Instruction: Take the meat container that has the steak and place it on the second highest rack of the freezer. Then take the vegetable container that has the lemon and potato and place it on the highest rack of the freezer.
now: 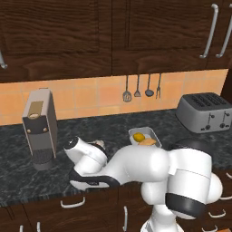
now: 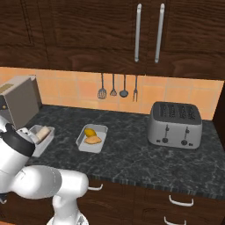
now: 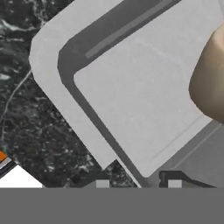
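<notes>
- The claw (image 3: 138,183) is down at the meat container (image 3: 51,65). In the hand view its two dark tips stand one on each side of the container's near wall, one outside and one inside.
- The tips are partway apart with the wall between them. I cannot tell whether they are pressing on it or are just clear of it.
- The meat container is a shallow light-grey tray with rounded corners. It sits flat on the dark marbled tabletop (image 2: 132,151).
- The steak (image 3: 211,83) lies inside the tray toward its far side, and only its cream-beige fat side shows.
- From the right base view the same tray (image 2: 46,138) sits at the left of the tabletop, just in front of the coffee machine (image 2: 19,103). The white arm covers part of it.
- The vegetable container (image 2: 82,143) rests near the middle of the tabletop, apart from the meat tray and to its right.
- In it lie the yellow lemon (image 2: 89,132) and the orange-tan potato (image 2: 92,140), side by side and touching or nearly so.
- A grey four-slot toaster (image 2: 175,124) stands well off to the right, against the orange tiled wall.
- Four kitchen utensils (image 2: 117,88) hang on that wall below dark wooden cupboards (image 2: 88,30).
</notes>
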Robot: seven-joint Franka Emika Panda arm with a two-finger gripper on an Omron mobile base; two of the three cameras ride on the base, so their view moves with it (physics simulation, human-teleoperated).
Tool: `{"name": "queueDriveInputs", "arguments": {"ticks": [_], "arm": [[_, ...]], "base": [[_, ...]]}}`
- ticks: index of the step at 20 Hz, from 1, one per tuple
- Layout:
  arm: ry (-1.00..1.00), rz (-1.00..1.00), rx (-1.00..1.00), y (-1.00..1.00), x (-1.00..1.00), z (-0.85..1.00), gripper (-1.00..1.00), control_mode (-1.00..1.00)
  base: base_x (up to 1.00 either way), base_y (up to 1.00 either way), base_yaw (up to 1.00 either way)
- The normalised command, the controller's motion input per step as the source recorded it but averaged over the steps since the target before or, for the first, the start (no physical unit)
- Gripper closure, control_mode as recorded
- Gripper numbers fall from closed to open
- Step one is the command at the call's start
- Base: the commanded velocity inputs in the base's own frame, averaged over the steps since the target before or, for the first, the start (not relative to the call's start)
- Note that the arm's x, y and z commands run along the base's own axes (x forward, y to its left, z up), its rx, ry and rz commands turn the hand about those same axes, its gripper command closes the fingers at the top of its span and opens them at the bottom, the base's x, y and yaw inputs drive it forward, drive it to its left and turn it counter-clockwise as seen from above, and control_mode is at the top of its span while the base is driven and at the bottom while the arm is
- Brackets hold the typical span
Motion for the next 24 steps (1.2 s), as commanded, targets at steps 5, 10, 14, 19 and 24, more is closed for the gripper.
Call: {"name": "queueDriveInputs", "arguments": {"ticks": [5,10,14,19,24], "arm": [[-0.18,0.0,0.0,0.0,-0.53,0.32,1.0,-1.0],[-0.28,0.0,0.0,0.0,-0.24,0.83,1.0,-1.0],[-0.01,-0.03,0.03,-0.35,0.12,0.49,1.0,-1.0],[0.0,-0.03,0.0,-0.55,-0.06,0.5,1.0,-1.0],[0.0,-0.02,-0.05,-0.46,-0.3,0.51,1.0,-1.0]], "base": [[0.0,0.0,0.0],[0.0,0.0,0.0],[0.0,0.0,0.0],[0.0,0.0,0.0],[0.0,0.0,0.0]]}}
